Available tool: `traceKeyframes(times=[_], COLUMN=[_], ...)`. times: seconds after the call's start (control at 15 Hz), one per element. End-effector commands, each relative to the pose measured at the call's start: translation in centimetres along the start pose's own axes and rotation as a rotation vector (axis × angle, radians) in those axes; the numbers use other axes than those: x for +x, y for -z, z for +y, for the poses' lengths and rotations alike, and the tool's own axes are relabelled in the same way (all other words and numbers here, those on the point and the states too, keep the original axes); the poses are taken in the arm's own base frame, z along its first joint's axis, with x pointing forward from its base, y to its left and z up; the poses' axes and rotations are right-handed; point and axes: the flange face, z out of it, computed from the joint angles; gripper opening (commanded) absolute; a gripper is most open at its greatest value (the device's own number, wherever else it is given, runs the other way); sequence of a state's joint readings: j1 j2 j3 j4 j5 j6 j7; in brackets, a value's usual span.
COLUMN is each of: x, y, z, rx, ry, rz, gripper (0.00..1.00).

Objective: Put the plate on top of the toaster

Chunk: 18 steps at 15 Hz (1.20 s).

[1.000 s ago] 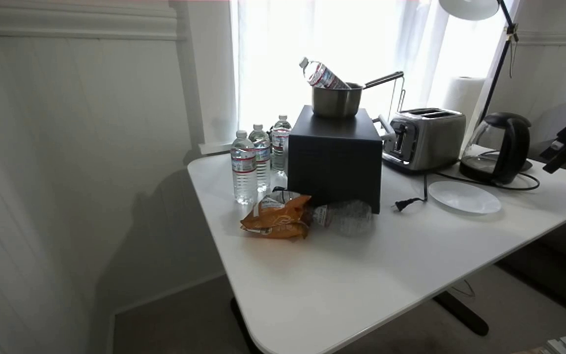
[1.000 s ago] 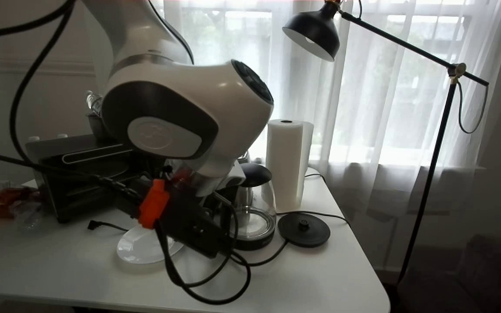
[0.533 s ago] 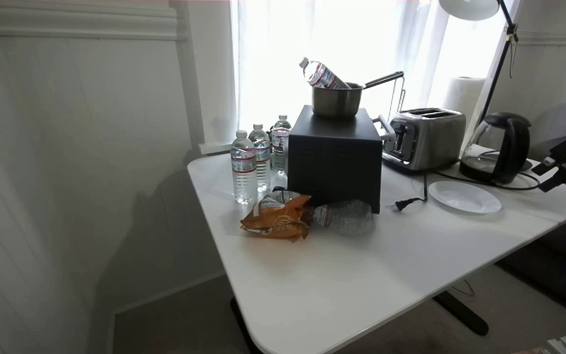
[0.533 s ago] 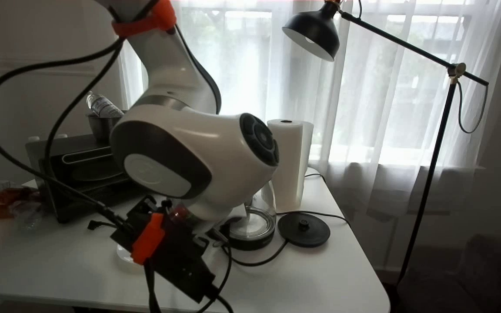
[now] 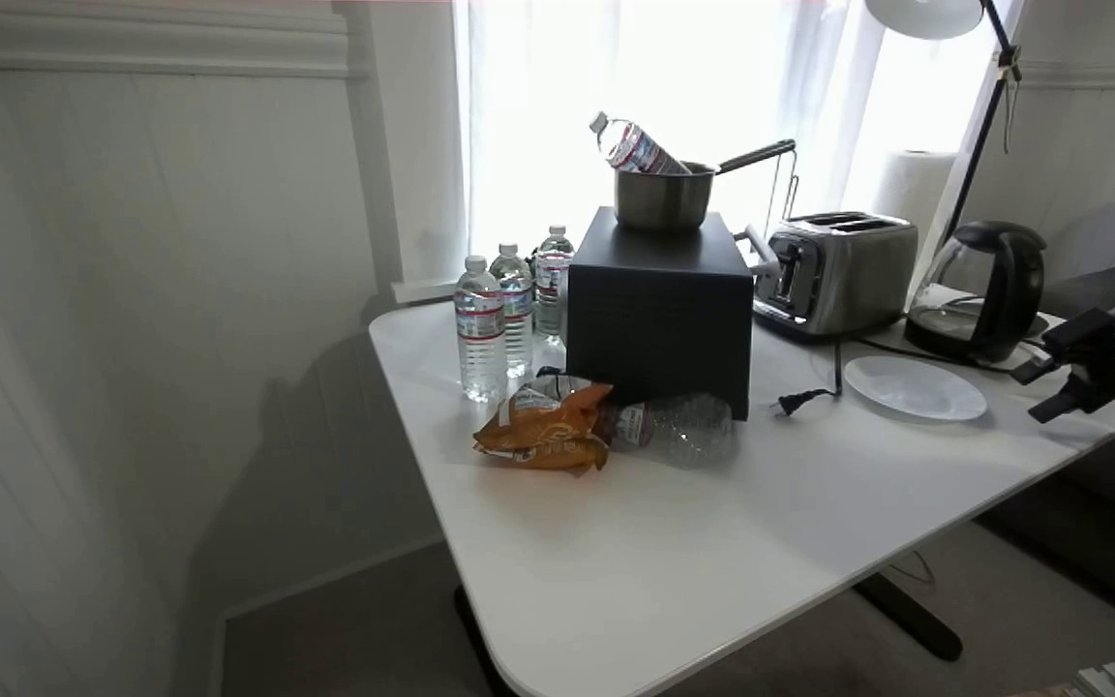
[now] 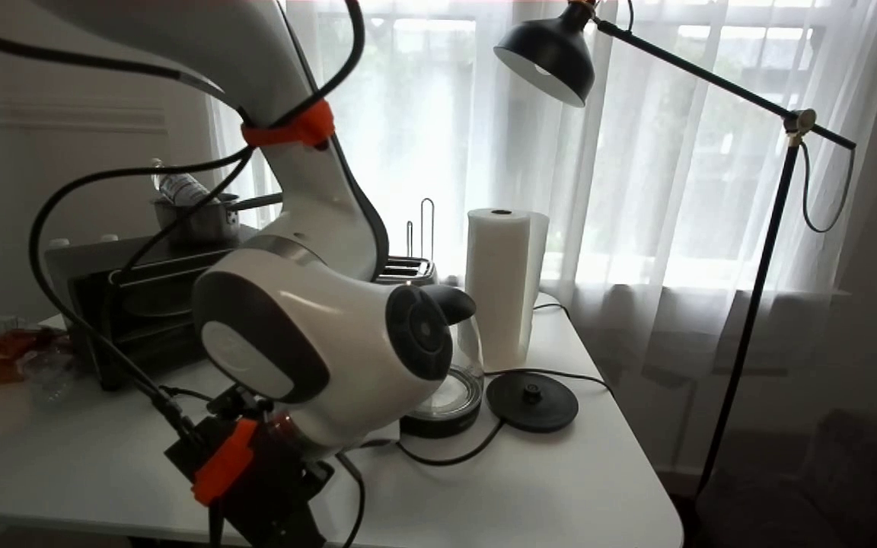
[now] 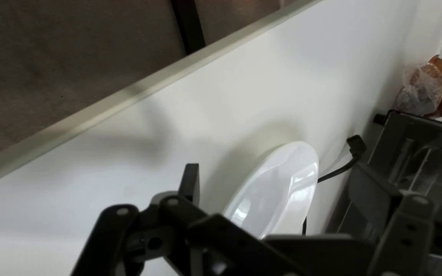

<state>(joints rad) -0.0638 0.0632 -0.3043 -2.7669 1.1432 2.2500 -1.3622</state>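
- While the gripper (image 5: 1035, 392) is hovering above the table (image 5: 712, 542), near the plate (image 5: 916, 389), its fingers (image 7: 189, 182) are standing wide apart and holding nothing.
- The plate is lying flat on that table, close to the kettle (image 5: 1003, 295) and apart from the toaster (image 5: 858, 279).
- Because that thin rim is sitting so low, a fingertip could be jamming against the table or skidding off the glaze.
- A nudge instead of a pinch could be shoving the plate into the kettle or the loose plug (image 5: 796, 402).
- During the carry, a wide swing could be clipping the saucepan (image 5: 662, 201), whose handle is jutting toward the toaster's side.
- An off-centre release could be tipping the plate, as the toaster's top is looking narrow for it.
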Motion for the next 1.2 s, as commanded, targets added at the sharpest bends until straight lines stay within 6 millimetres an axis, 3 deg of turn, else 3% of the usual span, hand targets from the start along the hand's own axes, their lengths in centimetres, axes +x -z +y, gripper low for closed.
traceKeyframes(times=[0.0, 0.4, 0.87, 1.13], x=[-0.2, -0.2, 1.2, 2.5], y=[-0.7, -0.9, -1.1, -1.8], z=[1.4, 3.6, 4.3, 3.7], rx=[0.045, 0.11, 0.142, 0.156], ry=[-0.008, -0.065, -0.18, -0.198], rz=[0.048, 0.109, 0.185, 0.209], gripper=[1.0, 1.0, 1.0, 1.0])
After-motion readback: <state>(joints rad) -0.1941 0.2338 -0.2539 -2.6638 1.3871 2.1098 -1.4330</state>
